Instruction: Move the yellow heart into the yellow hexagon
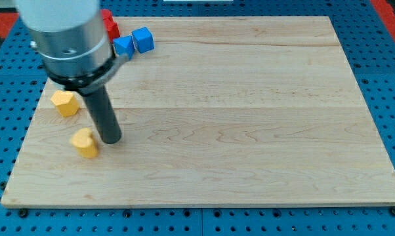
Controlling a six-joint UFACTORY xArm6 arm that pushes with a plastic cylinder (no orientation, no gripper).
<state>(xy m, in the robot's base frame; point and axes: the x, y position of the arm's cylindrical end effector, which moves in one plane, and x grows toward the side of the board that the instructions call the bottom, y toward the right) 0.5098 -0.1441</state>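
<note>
The yellow heart [85, 143] lies on the wooden board near the view's lower left. The yellow hexagon [64, 103] sits up and to the left of it, near the board's left edge, with a clear gap between the two. My tip [110, 139] rests on the board just to the right of the yellow heart, close to it or touching it. The rod rises from there up to the grey arm body [66, 36] at the view's top left.
Two blue blocks [124, 46] [143, 40] sit side by side at the view's top left, beside a red block [109, 25] partly hidden by the arm. The wooden board [250, 118] lies on a blue perforated table.
</note>
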